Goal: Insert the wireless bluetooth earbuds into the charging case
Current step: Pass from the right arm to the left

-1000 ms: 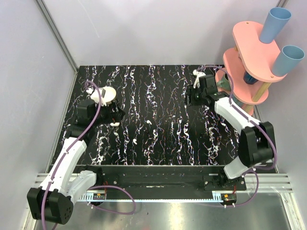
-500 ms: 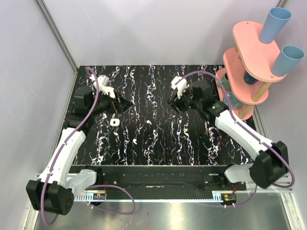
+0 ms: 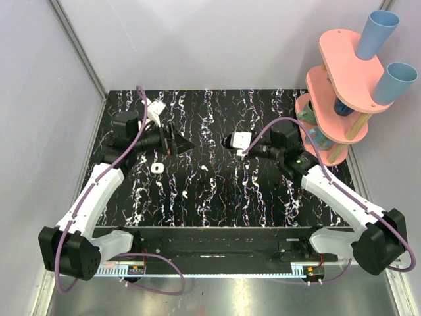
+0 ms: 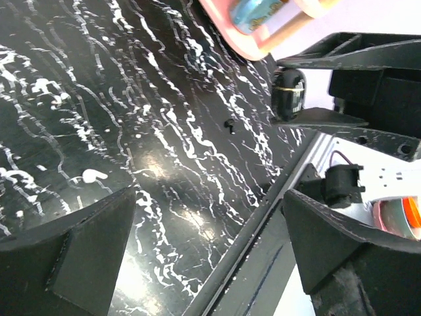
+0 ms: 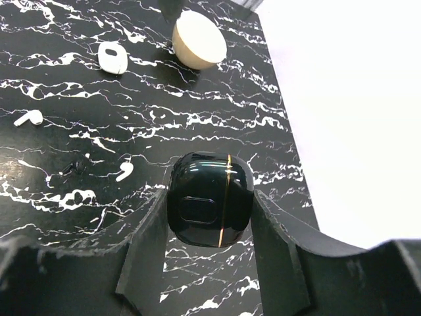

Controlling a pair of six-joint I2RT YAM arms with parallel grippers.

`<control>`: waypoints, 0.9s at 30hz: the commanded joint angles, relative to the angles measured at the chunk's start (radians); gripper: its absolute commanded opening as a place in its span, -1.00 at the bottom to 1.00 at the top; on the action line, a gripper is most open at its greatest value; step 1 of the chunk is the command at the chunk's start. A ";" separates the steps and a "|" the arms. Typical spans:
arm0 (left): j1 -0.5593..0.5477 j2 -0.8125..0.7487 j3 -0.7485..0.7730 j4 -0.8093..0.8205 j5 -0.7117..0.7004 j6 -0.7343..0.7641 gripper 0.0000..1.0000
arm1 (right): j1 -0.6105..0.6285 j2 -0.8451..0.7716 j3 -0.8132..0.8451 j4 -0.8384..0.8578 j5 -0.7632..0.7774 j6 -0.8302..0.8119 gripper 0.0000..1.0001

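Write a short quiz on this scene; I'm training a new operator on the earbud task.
1. True or false: the left tool is shut.
2. Which tool grips the black glossy case? A) left B) right C) neither
3. How many stemmed white earbuds lie loose in the right wrist view?
Key: 1 false, it is open and empty; 2 B, the right tool; 3 two.

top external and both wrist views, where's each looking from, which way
Top external: above, behind the bases, looking down on the table; left arm, right arm show.
Left wrist: faces rightward across the table; open left tool frames it.
Right wrist: faces leftward; right tool clamps a black glossy object.
Shared: both wrist views show that object.
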 commanded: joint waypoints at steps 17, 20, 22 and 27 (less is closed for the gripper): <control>-0.232 0.041 0.038 0.179 -0.235 -0.088 0.82 | 0.126 0.065 0.008 0.132 0.124 -0.109 -1.00; -0.269 0.019 -0.002 0.271 -0.306 -0.097 0.80 | 0.138 0.073 0.011 0.160 0.126 -0.072 -1.00; -0.287 0.019 -0.022 0.326 -0.317 -0.105 0.79 | 0.141 0.076 0.013 0.171 0.127 -0.058 -1.00; -0.298 0.047 -0.010 0.333 -0.322 -0.112 0.72 | 0.152 0.079 0.007 0.209 0.132 -0.035 -1.00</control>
